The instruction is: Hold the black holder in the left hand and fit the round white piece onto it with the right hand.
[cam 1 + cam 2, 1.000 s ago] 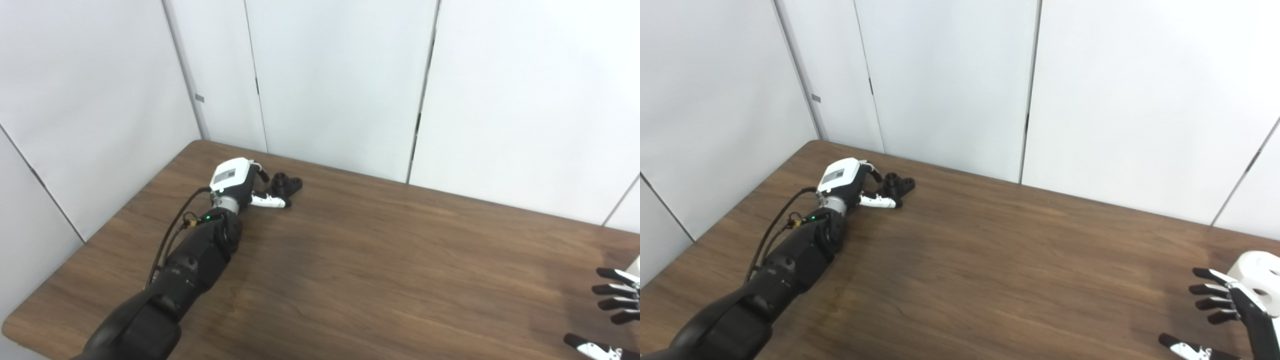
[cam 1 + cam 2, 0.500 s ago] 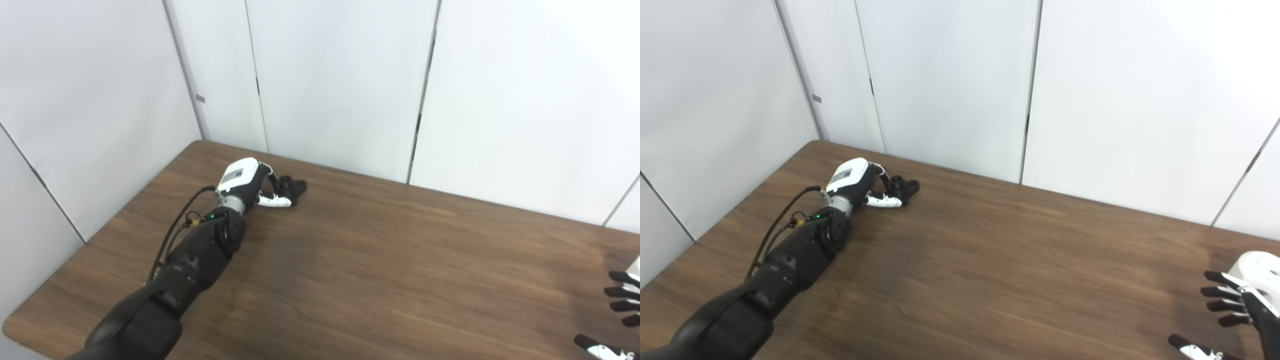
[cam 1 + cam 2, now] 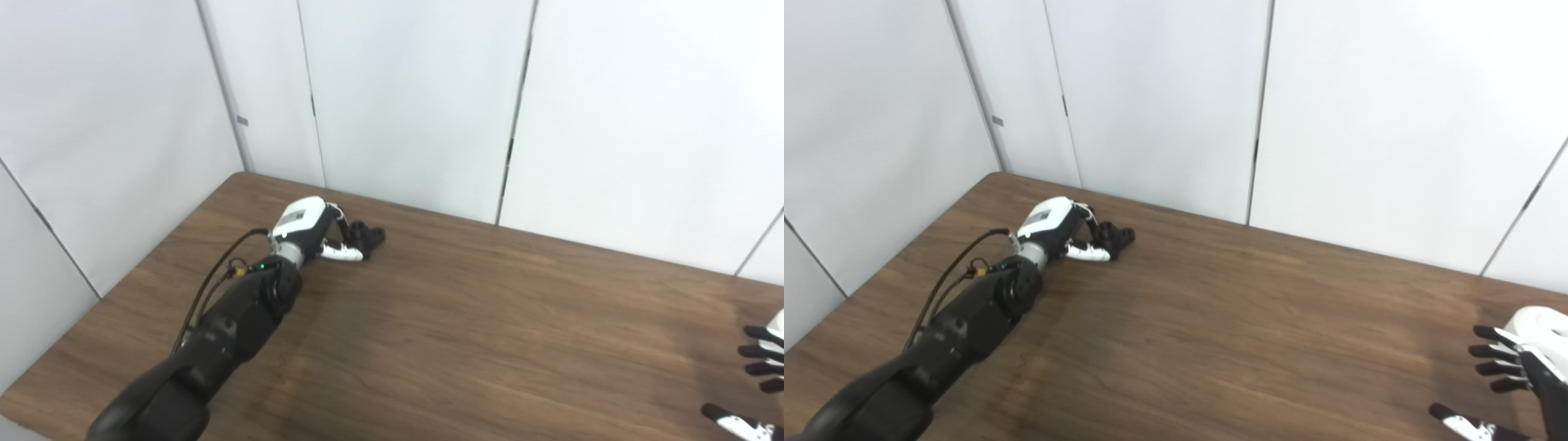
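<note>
The black holder (image 3: 371,235) lies on the brown table (image 3: 465,331) near its far left corner. My left hand (image 3: 318,229) reaches it from the near left. Its dark fingers curl over the holder's near end and its white thumb (image 3: 342,252) presses in from the front, so it grips the holder, which rests on the table. The round white piece (image 3: 1538,321) sits at the table's right edge. My right hand (image 3: 1513,380) hovers just in front of it, open with fingers spread, not touching it.
White wall panels (image 3: 416,104) stand close behind the table's far edge and along its left side. The table's left edge (image 3: 116,288) runs just beside my left forearm. A black cable (image 3: 211,285) loops along that arm.
My left hand has pushed to the right and closed over the holder, which slid slightly right with it. The right hand has drifted a little to the right, still open.
</note>
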### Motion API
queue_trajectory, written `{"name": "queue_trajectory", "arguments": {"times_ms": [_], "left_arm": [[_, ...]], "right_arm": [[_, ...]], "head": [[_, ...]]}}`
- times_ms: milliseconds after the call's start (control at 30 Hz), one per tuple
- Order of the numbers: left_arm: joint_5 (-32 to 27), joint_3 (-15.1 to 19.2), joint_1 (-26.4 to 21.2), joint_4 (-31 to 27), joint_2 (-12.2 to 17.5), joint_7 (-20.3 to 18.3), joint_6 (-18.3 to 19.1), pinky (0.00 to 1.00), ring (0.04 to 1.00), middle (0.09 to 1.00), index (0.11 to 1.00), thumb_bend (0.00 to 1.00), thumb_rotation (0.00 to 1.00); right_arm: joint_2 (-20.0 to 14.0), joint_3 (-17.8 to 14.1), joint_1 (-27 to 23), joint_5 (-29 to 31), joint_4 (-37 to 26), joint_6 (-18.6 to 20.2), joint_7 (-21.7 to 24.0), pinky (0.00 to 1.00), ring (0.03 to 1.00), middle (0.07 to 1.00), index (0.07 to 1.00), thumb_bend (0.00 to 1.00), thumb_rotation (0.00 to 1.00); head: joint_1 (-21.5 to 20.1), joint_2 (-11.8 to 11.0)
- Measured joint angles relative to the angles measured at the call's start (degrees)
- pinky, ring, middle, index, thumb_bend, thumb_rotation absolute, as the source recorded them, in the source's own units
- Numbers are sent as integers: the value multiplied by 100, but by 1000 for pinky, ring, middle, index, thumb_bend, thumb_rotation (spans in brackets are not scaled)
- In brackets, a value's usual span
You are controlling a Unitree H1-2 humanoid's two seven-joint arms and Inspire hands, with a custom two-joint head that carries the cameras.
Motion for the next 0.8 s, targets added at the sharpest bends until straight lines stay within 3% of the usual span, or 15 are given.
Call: {"name": "queue_trajectory", "arguments": {"times_ms": [333,433,567,800], "left_arm": [[64,-357,607,-1251,-235,-116,-315,884,952,881,485,523,71],[42,-451,677,-1526,-398,-330,-444,931,975,896,484,523,70],[27,-543,742,-1741,-559,-531,-531,885,963,897,484,524,69],[177,-988,764,-1953,-774,-683,-1099,862,958,899,486,523,71]], "right_arm": [[74,90,-185,-276,-54,118,-6,505,592,654,737,663,0],[75,109,-241,-396,-66,116,-22,499,597,663,737,664,0],[79,110,-263,-386,-63,115,-29,494,596,667,738,655,0],[81,113,-325,-274,148,70,-78,492,597,668,744,617,33]], "head": [[-519,79],[-686,105],[-966,167],[-1231,211]]}}
